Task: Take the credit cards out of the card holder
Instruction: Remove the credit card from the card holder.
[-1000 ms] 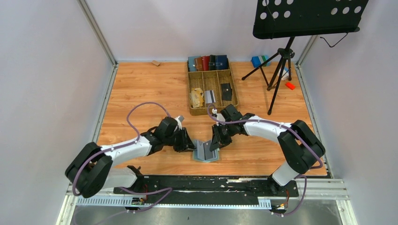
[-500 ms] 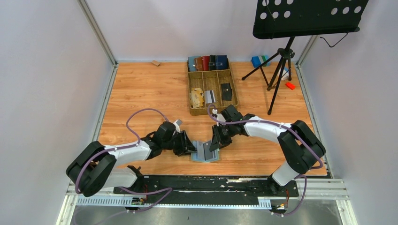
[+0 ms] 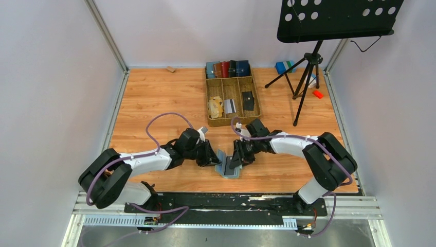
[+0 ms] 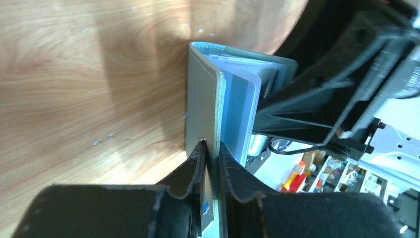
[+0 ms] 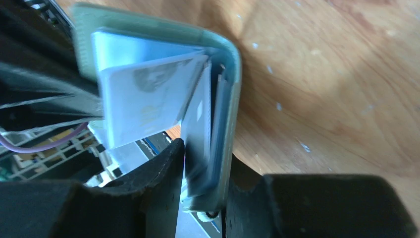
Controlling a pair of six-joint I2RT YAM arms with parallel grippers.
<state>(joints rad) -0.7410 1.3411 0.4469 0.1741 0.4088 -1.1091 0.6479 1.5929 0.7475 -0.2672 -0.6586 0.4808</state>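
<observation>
The sage-green card holder [image 3: 228, 165] stands on the wooden table, folded open in a V between my two grippers. My left gripper [image 4: 210, 152] is shut on the edge of its left flap [image 4: 200, 99]. My right gripper [image 5: 205, 166] is slightly open around the right flap [image 5: 229, 99], one finger inside against the pockets and one behind the cover. Pale grey credit cards [image 5: 143, 101] sit in the clear inner pockets, and darker card edges [image 5: 218, 116] show in the right flap. From above, the left gripper [image 3: 212, 158] and right gripper [image 3: 236, 159] flank the card holder.
A wooden tray [image 3: 255, 91] behind the grippers holds a tan paper wad [image 3: 215, 107], a grey card [image 3: 230, 105], a dark card [image 3: 248, 100] and a row of wallets [image 3: 228, 68]. A music stand tripod [image 3: 307, 77] stands at the back right.
The left arm has pushed to the right, and the card holder's V has narrowed and stands more upright. The right gripper's jaws stand a little wider on their flap.
</observation>
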